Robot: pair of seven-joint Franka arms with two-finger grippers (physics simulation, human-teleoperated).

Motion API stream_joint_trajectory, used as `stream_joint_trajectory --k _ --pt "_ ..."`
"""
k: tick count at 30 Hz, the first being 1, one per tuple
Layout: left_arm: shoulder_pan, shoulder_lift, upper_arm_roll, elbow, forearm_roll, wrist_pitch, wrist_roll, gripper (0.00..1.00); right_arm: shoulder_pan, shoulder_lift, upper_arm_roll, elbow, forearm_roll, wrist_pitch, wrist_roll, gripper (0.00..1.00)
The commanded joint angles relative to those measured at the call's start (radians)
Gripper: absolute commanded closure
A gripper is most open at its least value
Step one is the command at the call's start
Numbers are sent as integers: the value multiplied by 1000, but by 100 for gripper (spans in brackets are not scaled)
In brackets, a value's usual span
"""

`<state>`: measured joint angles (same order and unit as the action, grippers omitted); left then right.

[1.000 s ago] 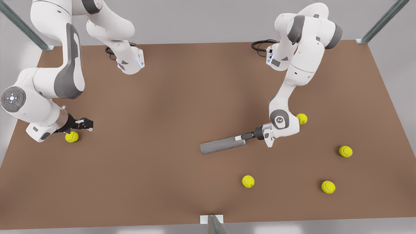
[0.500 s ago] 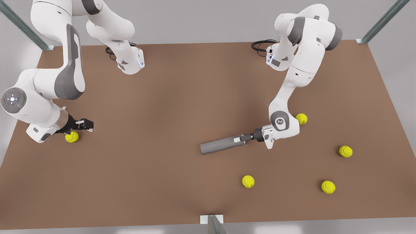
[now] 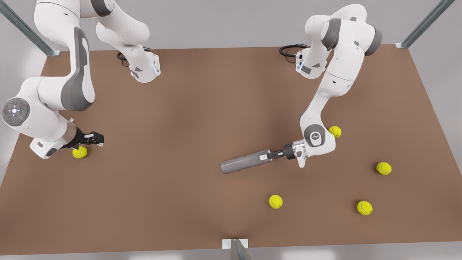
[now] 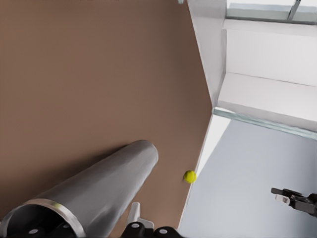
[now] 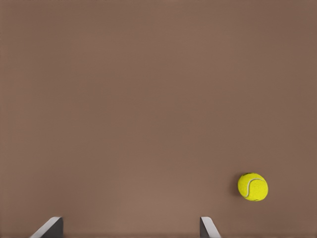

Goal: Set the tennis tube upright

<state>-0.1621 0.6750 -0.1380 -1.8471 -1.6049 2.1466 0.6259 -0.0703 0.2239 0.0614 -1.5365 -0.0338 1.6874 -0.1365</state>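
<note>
Plain grey metallic tennis tube (image 3: 244, 162) lies tilted near the centre of the brown table (image 3: 202, 108), left gripper (image 3: 267, 156) clamped on its rimmed end; right gripper (image 3: 94, 138), jaws wide, waits above 1 yellow-green tennis ball (image 3: 79, 152).

Sim robot test cell, not a lived-in room: bare brown tabletop (image 3: 202, 108) on blank grey floor, metal frame struts (image 3: 27, 30) at the corners, two white arms (image 3: 335, 72) bolted on, cables (image 3: 290, 48) at their bases.
</note>
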Motion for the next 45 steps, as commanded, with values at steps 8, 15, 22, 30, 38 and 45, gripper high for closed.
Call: stream_joint_trajectory --k 8,15,22,30,38,45 --pt "13 -8 -2 0 -1 -13 -12 75 3 -3 0 -1 0 -3 5 0" --pt "7 -5 -3 8 -6 -7 -15 79 -19 -3 0 -2 8 -2 6 0" --pt "44 -28 -14 14 -7 -47 -112 79 -14 -6 2 3 6 2 8 0" --pt "85 -51 -8 109 135 -131 -339 79 -9 -11 9 -1 2 14 9 0" --pt "99 -80 -2 264 523 -198 -657 79 -6 -15 18 -4 2 3 8 0" --pt "101 -146 -3 278 734 -208 -779 79 -5 -9 18 1 0 14 8 0"
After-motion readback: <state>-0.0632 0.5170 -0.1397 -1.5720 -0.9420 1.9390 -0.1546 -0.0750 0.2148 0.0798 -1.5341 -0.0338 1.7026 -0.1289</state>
